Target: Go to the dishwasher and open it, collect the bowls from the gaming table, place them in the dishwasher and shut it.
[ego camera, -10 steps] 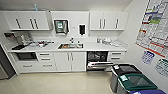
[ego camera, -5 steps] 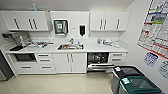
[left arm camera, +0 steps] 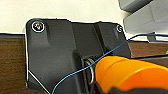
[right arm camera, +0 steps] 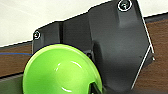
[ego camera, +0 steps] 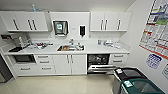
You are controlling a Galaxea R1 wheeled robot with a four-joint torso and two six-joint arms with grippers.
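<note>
Nothing in the kitchen is shifting by itself across the earlier head frames; the whole picture is sliding slightly, so the camera is moving with the robot as it nears the counter.

By the left wrist, an orange bowl (left arm camera: 130,73) is sitting at the lower right of the frame, close against the dark plate; whether the left claw is clamped on it cannot be told, since no fingers are showing. By the right wrist, a green bowl (right arm camera: 62,71) is filling the lower left of the frame, its hollow facing the camera, with a dark piece crossing its lower rim; whether the right claw is together or apart cannot be told either.

Further out, in the head view, the dishwasher (ego camera: 98,62) is standing open right of centre, under the counter (ego camera: 100,50), its door (ego camera: 101,68) lying down and a dark rack showing inside. Two bins (ego camera: 132,81) are standing at lower right, just beside that door.

Likely risks: driving on could be bumping the base against the lowered door or the bins, and a jolt could be shaking a bowl loose.
</note>
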